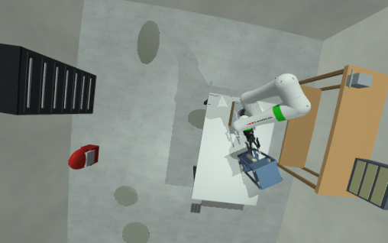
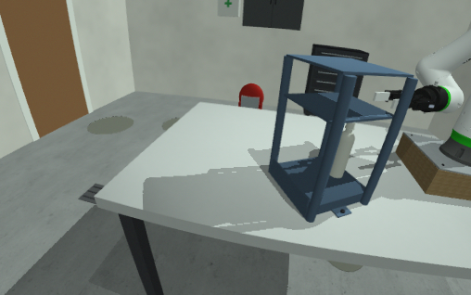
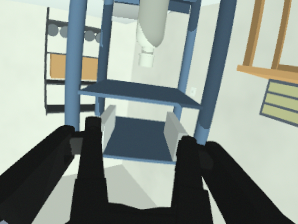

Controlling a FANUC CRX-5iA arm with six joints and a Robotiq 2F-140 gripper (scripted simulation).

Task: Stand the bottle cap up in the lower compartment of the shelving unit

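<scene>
The gripper (image 1: 255,150) (image 2: 388,99) (image 3: 140,119) stands partly open, its two pale pads apart with nothing between them. It is level with the space above the middle shelf (image 2: 340,106) (image 3: 142,93), on the arm's side of the blue unit (image 1: 269,176) (image 2: 277,116) (image 3: 74,60).

The bottle (image 2: 342,155) (image 3: 152,22) is pale and slim. It stands cap up in the unit's lower compartment, beneath the middle shelf and apart from the gripper. It looks upright, its foot on the dark blue floor of the compartment; any slight tilt is too small to tell. The front lip is too small to make out. In the wrist view the bottle appears upside down, beyond the pads.

The white arm (image 1: 292,95) (image 2: 438,65), banded in green, bends over from its base, which sits on a wood-sided block (image 2: 447,183). Block and unit both stand on the white worktop (image 1: 218,153) (image 2: 185,139), where shadows fall around the unit.

Farther out, on one side of the room, are a rounded red object (image 1: 78,158) (image 2: 250,90) and a black drawer cabinet (image 1: 57,85) (image 2: 320,61). Across from them is a wooden bench (image 1: 344,149).
</scene>
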